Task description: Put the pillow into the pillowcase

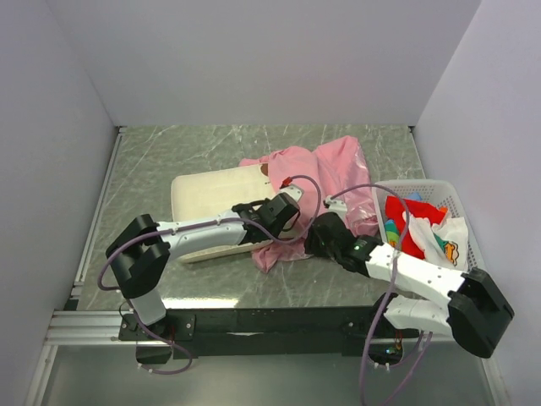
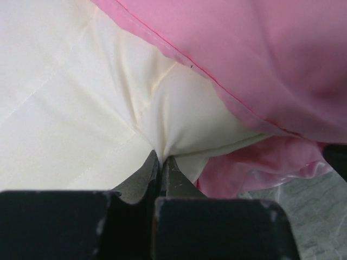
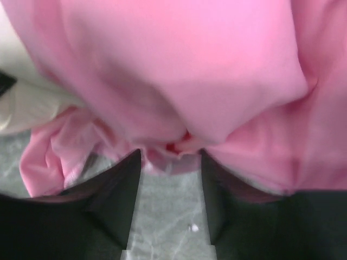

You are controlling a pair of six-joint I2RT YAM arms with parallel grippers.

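One pillow (image 2: pixel 81 108) pinched in left hand (image 2: pixel 161 161); one pillowcase (image 3: pixel 190 65), right hand (image 3: pixel 169 156) unclenched, straddling it.

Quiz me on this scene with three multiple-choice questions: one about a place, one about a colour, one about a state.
1. Where does the white plastic lattice basket stand?
A) at the right side of the grey marbled table
B) hanging on the back wall
C) at the far left corner

2. What colour is the shiny fabric pillowcase draped over the right end of the soft rectangular cream pillow?
A) green
B) pink
C) black

3. How is the left gripper?
A) wide open in the air
B) holding the basket
C) shut, pinching the pillow

Answers:
1 A: the top view shows it by the right wall.
2 B: pink cloth covers that end.
3 C: the left wrist view shows its fingers closed on a cream fold.
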